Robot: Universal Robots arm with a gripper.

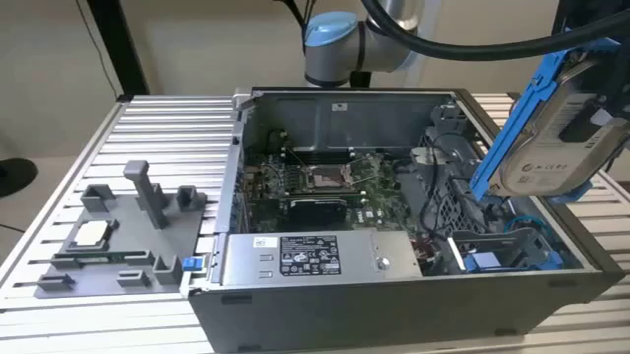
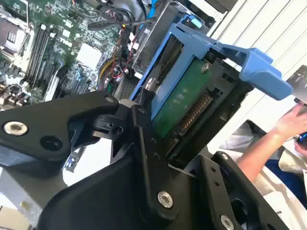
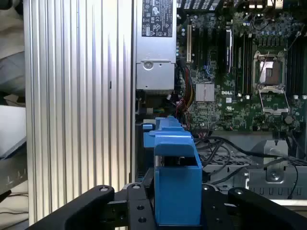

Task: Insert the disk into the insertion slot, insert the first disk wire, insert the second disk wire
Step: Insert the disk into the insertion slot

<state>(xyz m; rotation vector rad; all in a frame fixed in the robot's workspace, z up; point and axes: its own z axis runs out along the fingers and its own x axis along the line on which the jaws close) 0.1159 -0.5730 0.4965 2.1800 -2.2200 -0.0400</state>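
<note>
1. Grey plastic fixture tray lies on the ribbed aluminium counter at the exterior view's left. It carries upright posts and a small chip-like part, and it sits just beside the open computer case.
2. Inside the case, against its near wall, sits the big grey power-supply box. Behind it lies the green motherboard with an open processor socket.
3. Behind the case stands the robot arm, with a thick black hose arching toward the exterior view's right.
4. Further right, loose black cables run over a grey cage with blue clips in the case's corner.
5. Above that right end of the case hangs the disk, tilted in the air with its white label facing outward. Its blue frame runs along its edge, and it is clear of the cage below.
6. The tool is clamped on the disk. In the first wrist view its black fingers press the blue frame from both sides. In the second wrist view the disk's green circuit board faces the camera.
7. A person's hand shows in the second wrist view, beyond the counter's edge.
</note>
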